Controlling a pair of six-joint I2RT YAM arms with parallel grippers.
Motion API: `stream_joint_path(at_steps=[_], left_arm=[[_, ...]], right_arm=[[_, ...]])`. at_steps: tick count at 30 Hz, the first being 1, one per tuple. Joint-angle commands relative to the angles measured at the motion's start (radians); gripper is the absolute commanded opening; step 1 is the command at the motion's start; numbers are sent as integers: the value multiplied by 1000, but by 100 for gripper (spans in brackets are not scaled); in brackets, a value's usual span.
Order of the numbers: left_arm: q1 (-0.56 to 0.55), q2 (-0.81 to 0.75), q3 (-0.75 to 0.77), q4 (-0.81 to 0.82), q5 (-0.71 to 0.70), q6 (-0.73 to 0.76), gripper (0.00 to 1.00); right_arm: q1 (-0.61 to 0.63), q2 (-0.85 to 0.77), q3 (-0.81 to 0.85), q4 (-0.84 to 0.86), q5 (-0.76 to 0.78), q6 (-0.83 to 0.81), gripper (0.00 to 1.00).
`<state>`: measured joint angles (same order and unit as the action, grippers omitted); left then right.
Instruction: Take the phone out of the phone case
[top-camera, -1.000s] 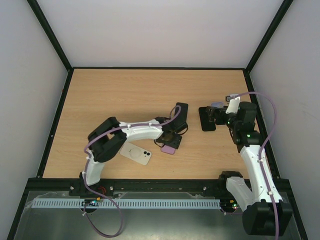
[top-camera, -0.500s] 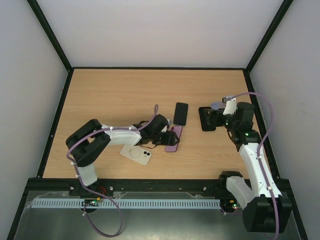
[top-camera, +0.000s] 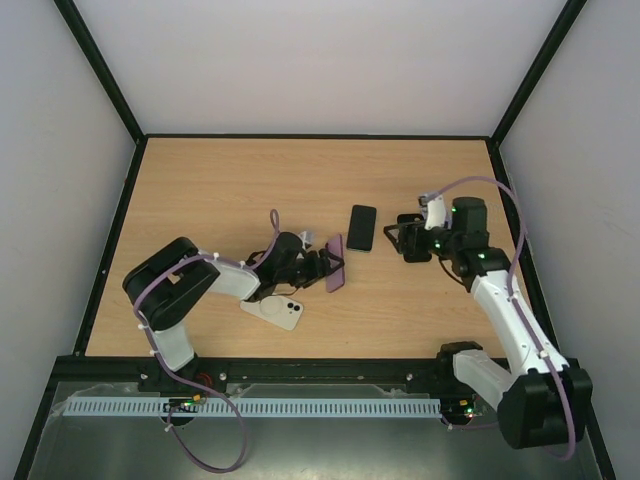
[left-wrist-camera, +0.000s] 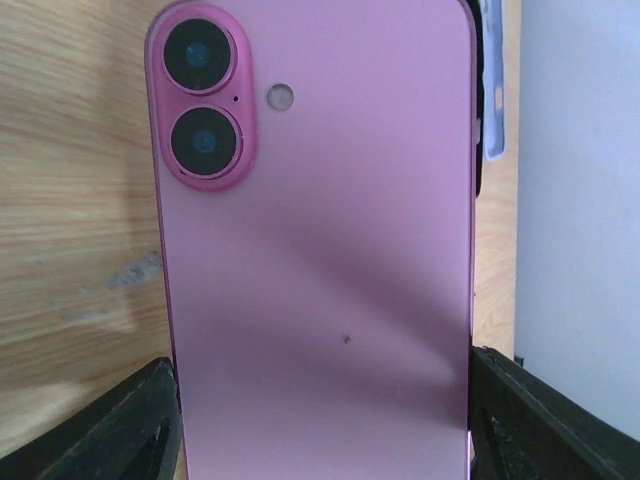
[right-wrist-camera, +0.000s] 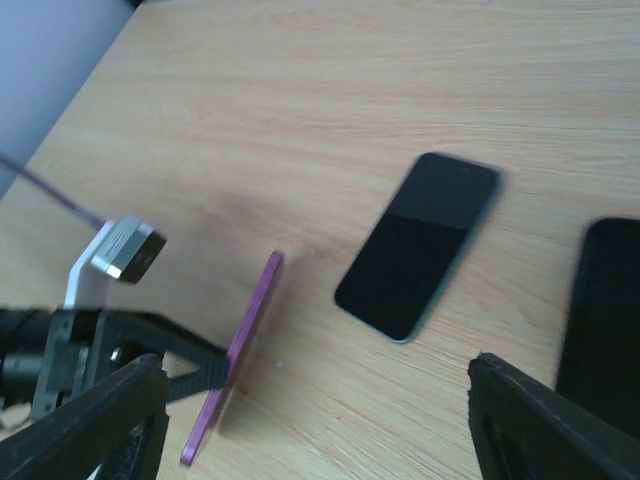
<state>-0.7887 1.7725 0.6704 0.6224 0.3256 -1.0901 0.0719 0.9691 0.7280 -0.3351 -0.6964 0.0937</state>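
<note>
My left gripper (top-camera: 316, 265) is shut on a pink phone (top-camera: 335, 262) and holds it by its long edges, standing on edge just above the table. In the left wrist view the phone's bare pink back (left-wrist-camera: 320, 250) with its two lenses fills the frame between my fingers (left-wrist-camera: 100, 430). It also shows edge-on in the right wrist view (right-wrist-camera: 235, 355). A black phone (top-camera: 362, 227) lies flat, screen up, right of it (right-wrist-camera: 420, 245). A black case-like slab (top-camera: 413, 240) lies by my right gripper (top-camera: 398, 240), which is open and empty (right-wrist-camera: 310, 420).
A white phone or case with a round ring mark (top-camera: 272, 308) lies flat under the left forearm near the front edge. The black slab (right-wrist-camera: 612, 320) sits just right of the right gripper's fingers. Black frame rails border the wooden table (top-camera: 230, 190).
The left gripper drew back to the left and turned the pink phone from flat onto its edge. The black phone stays where it lay. The right gripper swung a little left.
</note>
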Motion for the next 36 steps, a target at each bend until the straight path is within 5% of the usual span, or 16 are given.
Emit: stream_joint_path(at_steps=[1,13,20,25,36], left_arm=[[31,-21,-19,232,-20,-103,64],[62,32,-48,407,-106,-238,63],[67,63,-61,452,-116,-268,63],[68,94,-67,503,-110,-291,63],[84,125,-70,534,-113,-295,63]], right_arm=[[115,63,57,-48,-4,-14,77],[404,284,81,25,158,-43,54],[420,399,89,96,166,42,51],[426,462,112,118,103,46,39],[430,475,136,51,4,7,51]])
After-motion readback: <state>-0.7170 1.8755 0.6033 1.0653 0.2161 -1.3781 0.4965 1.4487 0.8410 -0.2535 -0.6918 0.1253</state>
